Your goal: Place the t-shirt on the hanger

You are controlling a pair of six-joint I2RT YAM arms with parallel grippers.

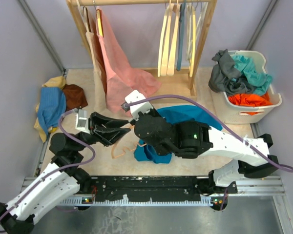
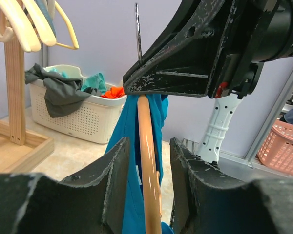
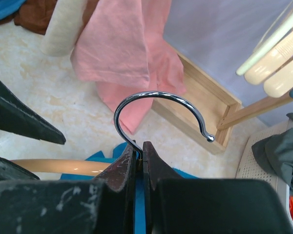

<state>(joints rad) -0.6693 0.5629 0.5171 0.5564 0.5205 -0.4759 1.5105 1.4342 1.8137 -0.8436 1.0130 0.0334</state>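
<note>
right fingers (image 3: 118, 171) clamp hanger (image 2: 147, 156); left fingers (image 2: 112, 183) parted

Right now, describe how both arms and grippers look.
Left arm and right arm: white links, black joints, a purple cable looping along each. Left gripper and right gripper: black wedge-shaped fingers, scuffed pale. A green light glows on the right arm.

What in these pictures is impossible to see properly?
- Left wrist view: the left fingers and the bottom edge hide the hanger's lower part.
- Top view: the right arm covers the t-shirt's middle and most of the hanger.
- Right wrist view: the right fingers hide nearly all the t-shirt.
</note>
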